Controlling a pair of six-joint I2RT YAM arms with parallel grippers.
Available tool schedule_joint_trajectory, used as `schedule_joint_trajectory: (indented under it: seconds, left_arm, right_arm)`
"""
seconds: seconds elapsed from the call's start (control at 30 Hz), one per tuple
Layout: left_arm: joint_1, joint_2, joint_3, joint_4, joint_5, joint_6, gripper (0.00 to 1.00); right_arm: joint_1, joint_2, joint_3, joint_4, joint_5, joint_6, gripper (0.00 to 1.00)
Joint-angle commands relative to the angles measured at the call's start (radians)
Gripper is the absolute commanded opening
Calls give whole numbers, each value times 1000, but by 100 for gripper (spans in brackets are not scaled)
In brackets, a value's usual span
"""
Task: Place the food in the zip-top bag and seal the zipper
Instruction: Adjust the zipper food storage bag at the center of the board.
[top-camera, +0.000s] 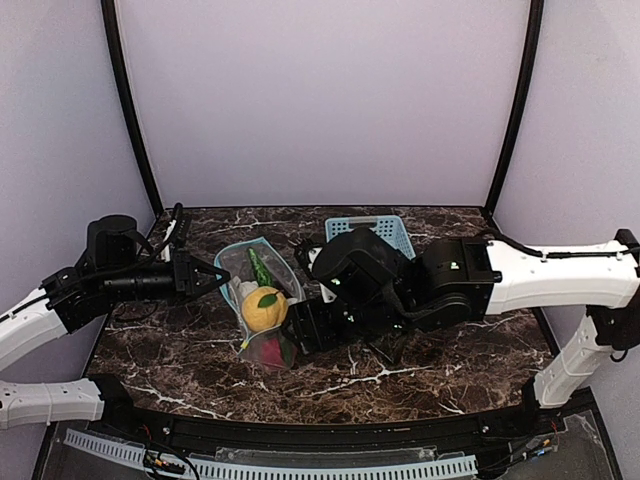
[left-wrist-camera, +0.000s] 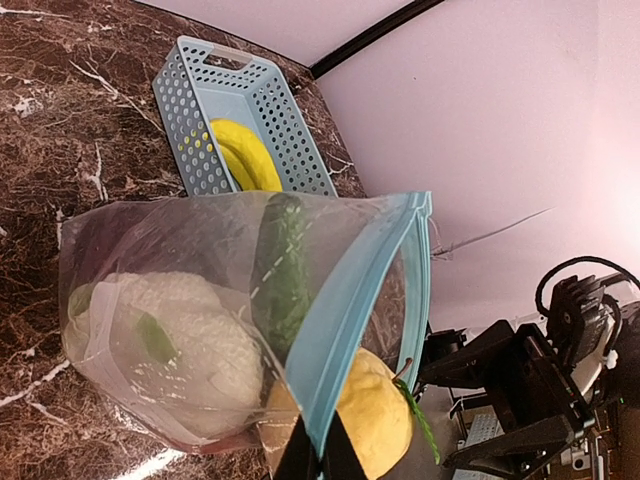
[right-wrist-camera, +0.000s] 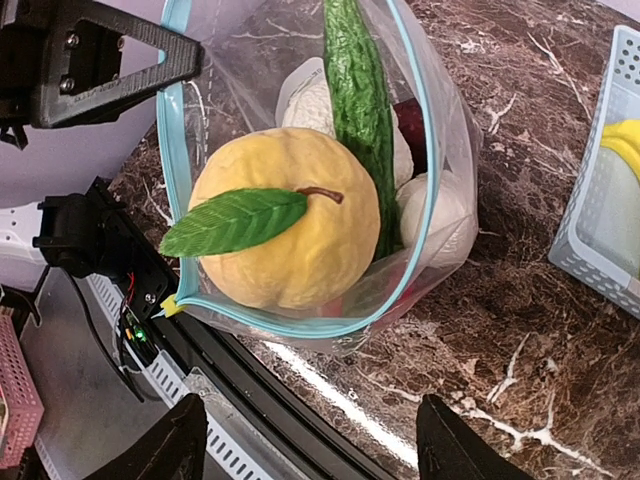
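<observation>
Right now I judge myself to be in the filling step, with sealing not yet begun. My left end effector (left-wrist-camera: 318, 462) is pressed together on the zipper (left-wrist-camera: 350, 300), pinching the teal strip and lifting one lip so the mouth of the zip-top bag (left-wrist-camera: 150, 250) gapes toward my other arm. The bag lies on the worktop (top-camera: 420, 380) between my two arms, just beside the light blue basket (left-wrist-camera: 290, 130). My right end effector (right-wrist-camera: 312, 420) hangs over the near rim of the bag with its fingers spread and nothing between them. The orange (right-wrist-camera: 290, 215) sits right in the mouth, its leaf across the opening. Deeper in lie the cucumber (right-wrist-camera: 360, 100) and the white cauliflower (left-wrist-camera: 190, 330). The banana (left-wrist-camera: 245, 155) lies in the basket, so loading looks unfinished. Next I would either nudge the orange deeper so it sits below the teal strip, or swing my right arm to the basket for the banana. Either way my left pinch must hold the mouth wide. Sealing will need both lips brought together with no fruit between them.
</observation>
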Motion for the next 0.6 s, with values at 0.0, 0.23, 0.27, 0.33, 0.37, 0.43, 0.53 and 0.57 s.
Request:
schedule_joint_trajectory:
  seconds: [0.0, 0.23, 0.27, 0.33, 0.37, 0.43, 0.53, 0.57]
  left_arm:
    - [-1, -3, 8, 20, 0, 10, 1]
    - [-1, 20, 20, -3, 35, 54, 1]
    - [-1, 24, 27, -10, 44, 59, 1]
    - [-1, 38, 39, -24, 54, 75, 1]
    - [-1, 47, 45, -29, 56, 89, 1]
    - [-1, 59, 59, -45, 58, 105, 1]
    - [-1, 77, 83, -64, 62, 123, 1]
    - [-1, 86, 88, -69, 63, 131, 1]
  right_arm:
    - [-3, -21, -9, 70, 48, 70, 68]
    - [-99, 9, 66, 61, -6, -47, 62]
    - [-113, 22, 84, 48, -7, -67, 61]
    - [-140, 47, 126, 27, -8, -114, 60]
    - [-152, 61, 146, 18, -10, -139, 60]
    - [-174, 88, 190, 5, -16, -186, 59]
    - [-205, 143, 251, -14, -21, -246, 58]
    - [-214, 159, 270, -22, -17, -261, 57]
